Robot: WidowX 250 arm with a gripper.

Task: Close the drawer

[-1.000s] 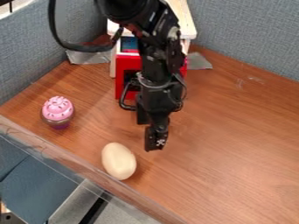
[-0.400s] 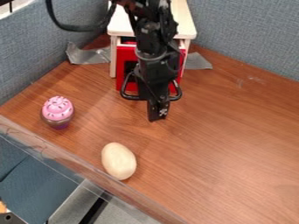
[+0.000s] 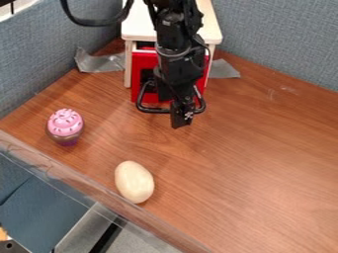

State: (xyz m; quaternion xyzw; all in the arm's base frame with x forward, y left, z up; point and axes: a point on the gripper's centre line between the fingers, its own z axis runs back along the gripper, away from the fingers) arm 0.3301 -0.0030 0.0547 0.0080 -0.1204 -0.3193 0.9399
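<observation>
Under and all around the fingers spreads the brown wood-grain table (image 3: 264, 158). Behind them, blue-grey partitions (image 3: 277, 39) meet in a corner. Also behind and higher in the view stands a small cabinet (image 3: 139, 24) with a pale top, the black arm (image 3: 173, 32) reaching down in front of it. The red drawer (image 3: 143, 62) sits just behind the fingers, partly out of the cabinet, a dark gap above its front. The black gripper (image 3: 182, 122) points down by the drawer's dark handle (image 3: 153, 110), overlapping it in the view; whether they touch, I can't tell. Nor can I tell how wide the fingers stand. Silver tape (image 3: 102, 63) lies behind them on both sides of the cabinet. In front, toward the view's left, is a pale egg (image 3: 134, 182); farther left of the fingers, a pink-topped cupcake (image 3: 64, 124).
</observation>
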